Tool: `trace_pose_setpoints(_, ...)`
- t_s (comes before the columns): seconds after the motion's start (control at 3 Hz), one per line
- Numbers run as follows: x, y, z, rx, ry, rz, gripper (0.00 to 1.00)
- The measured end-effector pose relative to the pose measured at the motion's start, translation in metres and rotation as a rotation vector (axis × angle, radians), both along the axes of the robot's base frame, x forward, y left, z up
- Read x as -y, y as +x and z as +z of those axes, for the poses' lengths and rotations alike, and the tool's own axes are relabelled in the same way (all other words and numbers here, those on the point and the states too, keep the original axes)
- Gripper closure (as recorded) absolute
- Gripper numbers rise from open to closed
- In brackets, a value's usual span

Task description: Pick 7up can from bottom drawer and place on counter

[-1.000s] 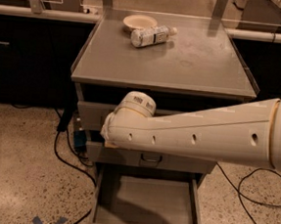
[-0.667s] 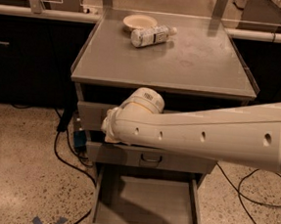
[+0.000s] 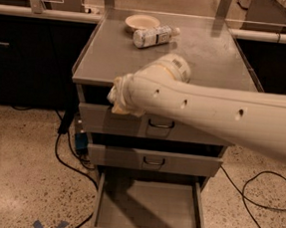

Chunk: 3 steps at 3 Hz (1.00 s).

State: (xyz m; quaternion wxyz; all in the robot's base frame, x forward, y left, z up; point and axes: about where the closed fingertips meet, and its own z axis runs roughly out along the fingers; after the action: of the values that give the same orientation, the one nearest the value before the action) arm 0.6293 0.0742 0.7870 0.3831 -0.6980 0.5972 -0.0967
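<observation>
Item: one robot arm (image 3: 208,111). A long, cream-white, smooth-shelled link that enters from the right edge, runs leftward and narrows toward its tip. Three small dark round holes are spaced along its facing side, all to the right of the gripper.

Item: rounded cream joint housing (image 3: 171,68) with a small pale label. It sits on top of the link, above and to the right of the gripper.

Item: pale cream gripper (image 3: 118,100). It is at the arm's far-left tip, left of centre and near mid-height in the camera view. Its outline is lumpy, and its lower edge dips just below the link.
</observation>
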Motion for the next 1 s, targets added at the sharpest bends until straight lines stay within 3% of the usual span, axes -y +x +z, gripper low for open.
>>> trace_pose_setpoints(0.67,0.005,0.046,0.131,0.151,-0.147,-0.009,1.0)
trace_pose_setpoints(1.0,0.025,0.102,0.137,0.133,-0.291,-0.056,1.0)
